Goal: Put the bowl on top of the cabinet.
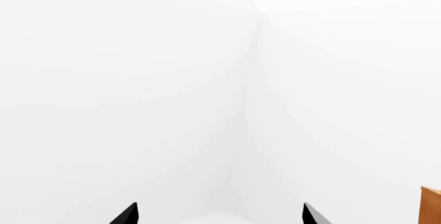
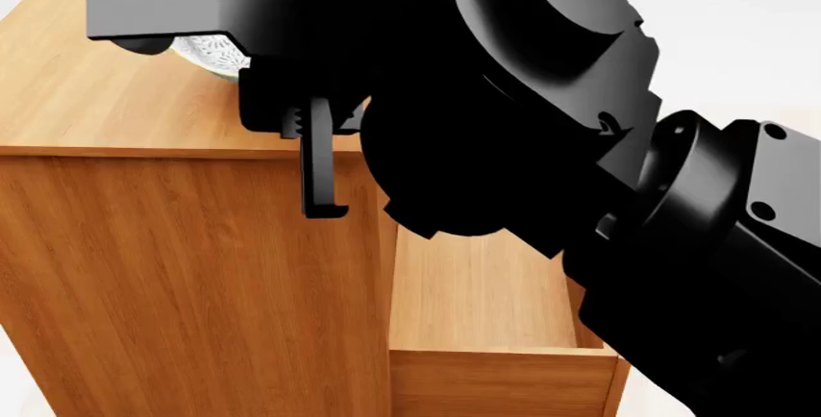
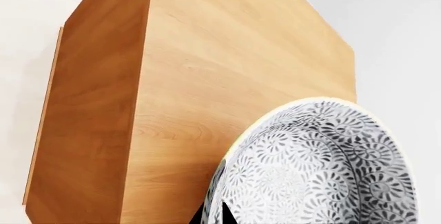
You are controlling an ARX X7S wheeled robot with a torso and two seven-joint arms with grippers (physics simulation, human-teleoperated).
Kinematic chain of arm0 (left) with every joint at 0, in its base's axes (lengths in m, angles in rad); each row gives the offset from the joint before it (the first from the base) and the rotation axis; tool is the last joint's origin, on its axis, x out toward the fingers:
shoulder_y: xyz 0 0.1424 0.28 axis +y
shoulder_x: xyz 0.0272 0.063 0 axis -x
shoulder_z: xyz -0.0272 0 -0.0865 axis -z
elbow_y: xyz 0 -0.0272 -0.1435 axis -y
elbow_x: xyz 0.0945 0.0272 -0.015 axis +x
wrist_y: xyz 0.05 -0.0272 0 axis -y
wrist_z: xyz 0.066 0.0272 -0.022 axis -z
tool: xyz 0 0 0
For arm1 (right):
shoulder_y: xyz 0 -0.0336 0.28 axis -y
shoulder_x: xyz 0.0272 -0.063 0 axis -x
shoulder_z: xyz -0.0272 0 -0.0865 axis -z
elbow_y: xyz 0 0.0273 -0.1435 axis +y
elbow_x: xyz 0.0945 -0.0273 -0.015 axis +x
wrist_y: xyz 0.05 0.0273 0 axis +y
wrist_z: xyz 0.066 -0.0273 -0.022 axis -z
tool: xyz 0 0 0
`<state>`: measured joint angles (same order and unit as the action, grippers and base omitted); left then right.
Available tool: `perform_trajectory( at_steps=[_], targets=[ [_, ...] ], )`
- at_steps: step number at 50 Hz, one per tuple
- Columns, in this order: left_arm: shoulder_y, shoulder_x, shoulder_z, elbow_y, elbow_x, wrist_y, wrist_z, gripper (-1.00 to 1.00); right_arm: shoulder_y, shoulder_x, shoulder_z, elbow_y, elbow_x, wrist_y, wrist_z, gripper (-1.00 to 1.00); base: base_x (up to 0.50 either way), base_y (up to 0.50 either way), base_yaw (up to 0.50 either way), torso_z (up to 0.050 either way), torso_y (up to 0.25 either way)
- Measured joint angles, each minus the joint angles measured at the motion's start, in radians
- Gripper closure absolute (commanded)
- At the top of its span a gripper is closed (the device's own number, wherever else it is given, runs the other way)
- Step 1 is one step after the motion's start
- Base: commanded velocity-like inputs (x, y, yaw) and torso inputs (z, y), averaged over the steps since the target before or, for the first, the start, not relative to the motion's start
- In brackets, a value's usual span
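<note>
1. The right end effector point(image 3: 210, 214) shows in its wrist view only as a dark finger tip at the patterned wall of the bowl point(image 3: 324, 167); the finger lies against the rim there, so it appears to be grasping the bowl.
2. From the head view, the bowl point(image 2: 211, 52) peeks out at about 11 o'clock, mostly hidden under the black right arm point(image 2: 513, 100), above the flat top of the cabinet point(image 2: 90, 90). Whether it rests on the wood or hangs just above it cannot be told.
3. The left end effector point(image 1: 219, 214) is released: its two black finger tips stand apart with nothing between them, facing white walls, well away from the bowl.
4. A cabinet drawer point(image 2: 482, 292) stands pulled out at 5 o'clock.
</note>
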<state>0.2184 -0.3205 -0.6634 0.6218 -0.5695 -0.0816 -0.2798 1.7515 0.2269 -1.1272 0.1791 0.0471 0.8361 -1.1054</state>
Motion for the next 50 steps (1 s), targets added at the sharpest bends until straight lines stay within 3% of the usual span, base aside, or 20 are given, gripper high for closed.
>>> perform_trajectory(
  at_steps=[7, 8, 41, 50],
  targets=[
    [0.000, -0.001, 0.001, -0.001, 0.000, 0.001, 0.000, -1.00, -0.002, 0.003, -0.003, 0.000, 0.001, -0.007, 0.007, 1.00, 0.00, 0.00, 0.00, 0.000, 0.000],
    [0.000, -0.001, 0.001, -0.002, 0.000, 0.001, 0.000, -1.00, -0.002, 0.003, -0.004, 0.000, 0.001, -0.008, 0.009, -1.00, 0.00, 0.00, 0.00, 0.000, 0.000],
    [0.001, -0.006, 0.007, -0.006, 0.000, 0.009, 0.000, -1.00, 0.007, 0.002, -0.015, 0.026, -0.048, -0.042, 0.056, -1.00, 0.00, 0.00, 0.00, -0.001, 0.000],
    [0.003, -0.006, 0.007, -0.005, -0.002, 0.009, -0.002, -1.00, -0.007, 0.044, 0.000, -0.008, -0.044, -0.058, 0.058, -1.00, 0.00, 0.00, 0.00, -0.001, 0.000]
  ],
)
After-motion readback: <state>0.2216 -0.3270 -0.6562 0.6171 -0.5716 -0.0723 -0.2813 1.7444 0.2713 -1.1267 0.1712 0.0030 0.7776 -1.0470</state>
